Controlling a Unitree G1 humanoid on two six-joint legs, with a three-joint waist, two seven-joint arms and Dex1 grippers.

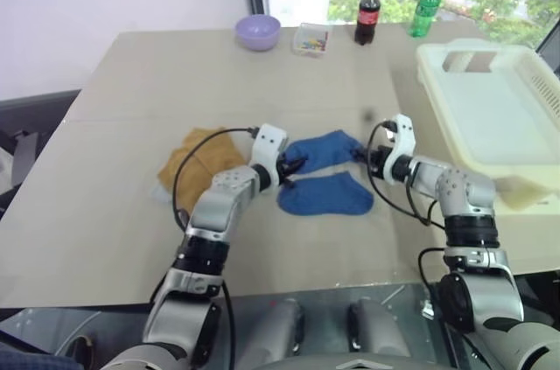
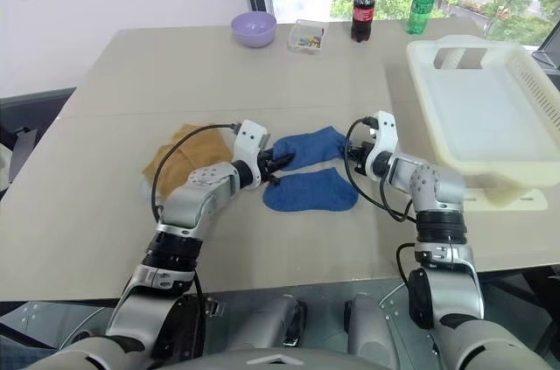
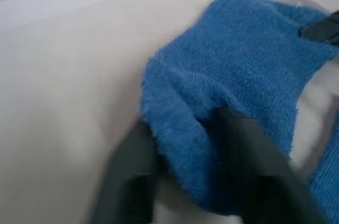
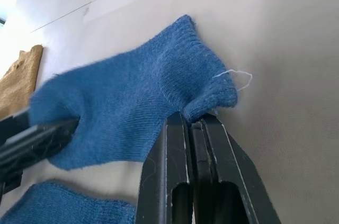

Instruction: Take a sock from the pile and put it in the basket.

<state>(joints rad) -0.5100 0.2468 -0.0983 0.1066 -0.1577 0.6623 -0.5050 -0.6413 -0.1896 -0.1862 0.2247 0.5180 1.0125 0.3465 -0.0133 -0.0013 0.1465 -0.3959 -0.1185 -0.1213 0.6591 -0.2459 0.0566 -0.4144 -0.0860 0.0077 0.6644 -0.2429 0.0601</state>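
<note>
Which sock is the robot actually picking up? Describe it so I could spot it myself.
Start from the big cream basket on the right of the table and look left to the two blue socks. It is the farther blue sock, between the left gripper, whose jaws are closing around one end, and right gripper, whose jaws pinch the other. The nearer blue sock lies flat and untouched.
</note>
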